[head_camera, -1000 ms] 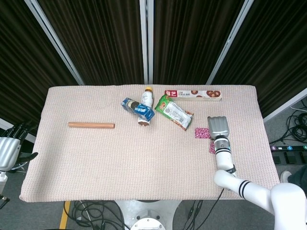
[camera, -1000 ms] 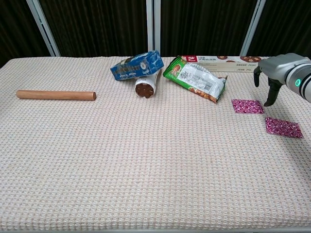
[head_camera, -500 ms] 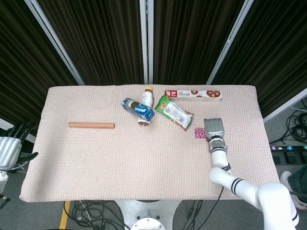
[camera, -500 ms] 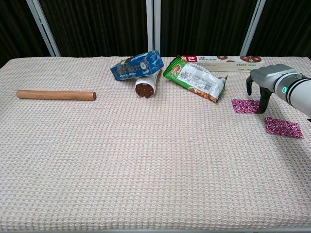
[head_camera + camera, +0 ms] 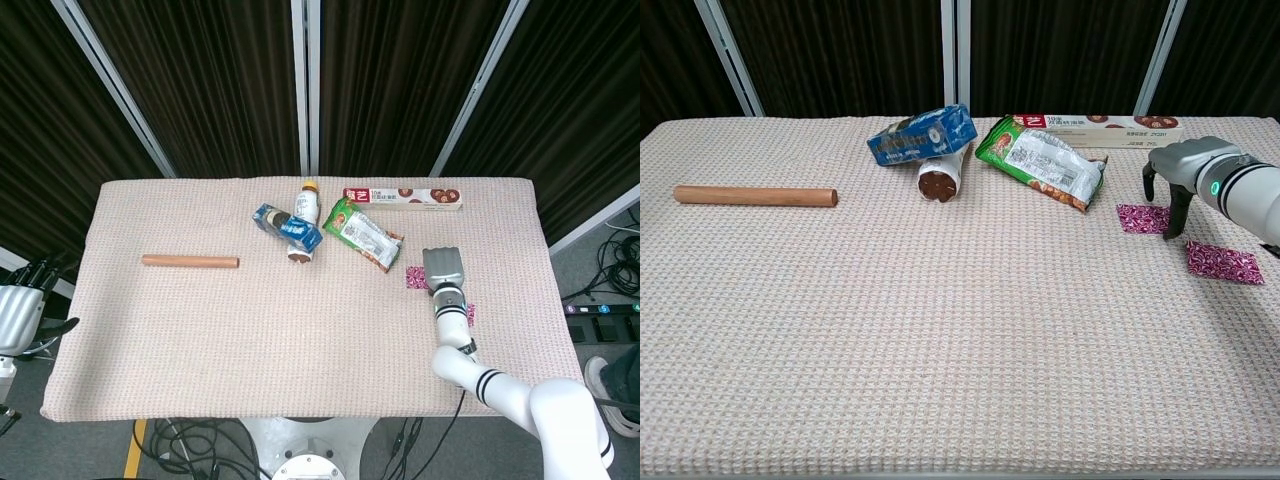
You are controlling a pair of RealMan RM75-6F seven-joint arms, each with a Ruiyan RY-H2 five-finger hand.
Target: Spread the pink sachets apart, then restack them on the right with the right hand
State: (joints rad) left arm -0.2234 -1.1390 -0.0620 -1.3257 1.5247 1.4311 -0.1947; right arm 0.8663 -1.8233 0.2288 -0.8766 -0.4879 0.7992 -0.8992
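Two pink sachets lie apart on the cloth at the right. One sachet [image 5: 1139,218] [image 5: 413,277] sits just right of the green snack bag, and the other sachet [image 5: 1224,262] [image 5: 468,314] lies nearer and further right. My right hand [image 5: 1180,172] [image 5: 443,270] hovers over the right edge of the first sachet, fingers [image 5: 1181,210] pointing down and spread, holding nothing. Whether a fingertip touches the sachet cannot be told. My left hand [image 5: 20,310] hangs off the table's left edge, fingers apart and holding nothing.
A green snack bag [image 5: 1040,160] lies just left of the sachets, with a long biscuit box [image 5: 1095,123] behind it. A blue box [image 5: 920,135] rests on a tipped bottle [image 5: 940,178] at centre back. A wooden rod [image 5: 755,196] lies far left.
My right hand has shifted left and down onto the right edge of the first sachet. Both sachets stay where they were, and the left hand has not moved.
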